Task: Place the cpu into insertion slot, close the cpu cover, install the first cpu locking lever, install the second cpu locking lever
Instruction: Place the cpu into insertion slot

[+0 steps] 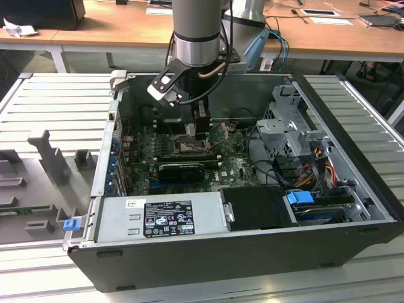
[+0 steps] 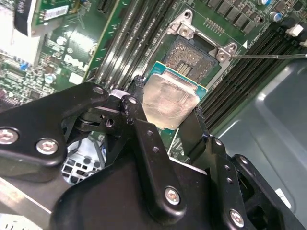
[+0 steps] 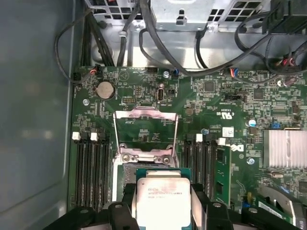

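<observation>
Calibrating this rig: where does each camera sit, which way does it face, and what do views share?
Exterior view: off the arm, high, looking down into the computer case; arm and gripper show.
Second wrist view: at the wrist, looking past fingers at cpu and insertion slot.
First wrist view: at the wrist, facing motherboard and open cpu cover.
Both wrist views share the fingers gripping the cpu.

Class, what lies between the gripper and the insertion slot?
The cpu, held by the gripper; the insertion slot beyond it is bare. Both wrist views show this.
</observation>
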Robot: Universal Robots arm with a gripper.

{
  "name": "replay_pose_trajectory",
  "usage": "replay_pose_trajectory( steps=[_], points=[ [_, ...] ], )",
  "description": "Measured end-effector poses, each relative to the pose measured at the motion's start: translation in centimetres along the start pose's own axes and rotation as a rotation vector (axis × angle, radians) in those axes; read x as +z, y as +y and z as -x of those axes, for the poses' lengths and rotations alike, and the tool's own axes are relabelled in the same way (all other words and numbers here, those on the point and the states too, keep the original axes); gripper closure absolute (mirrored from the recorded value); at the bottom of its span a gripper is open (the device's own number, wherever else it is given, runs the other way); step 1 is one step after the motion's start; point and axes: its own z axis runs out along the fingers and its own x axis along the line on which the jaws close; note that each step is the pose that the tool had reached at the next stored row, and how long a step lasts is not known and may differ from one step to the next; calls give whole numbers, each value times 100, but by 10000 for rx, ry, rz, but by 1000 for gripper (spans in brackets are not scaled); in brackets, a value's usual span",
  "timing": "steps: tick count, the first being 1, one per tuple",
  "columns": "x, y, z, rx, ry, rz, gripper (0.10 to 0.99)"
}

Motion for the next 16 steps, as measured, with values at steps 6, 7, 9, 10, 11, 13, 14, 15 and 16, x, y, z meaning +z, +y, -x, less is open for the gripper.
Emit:
replay_pose_trajectory(
  steps=[6,7,9,10,11,13,14,15,16],
  points=[
    [143,-68,-54,6,-1,-1,549],
    [159,-87,-57,7,-3,-1,549],
    [194,-108,-66,7,-2,-1,549],
    [215,-112,-70,7,-1,0,549],
    [234,-114,-73,7,-2,-1,549],
    [279,-120,-83,7,-1,0,549],
    [306,-127,-89,6,-2,-1,549],
    [341,-134,-99,7,-2,-1,549],
    [364,-138,-105,7,-2,0,549]
  ],
)
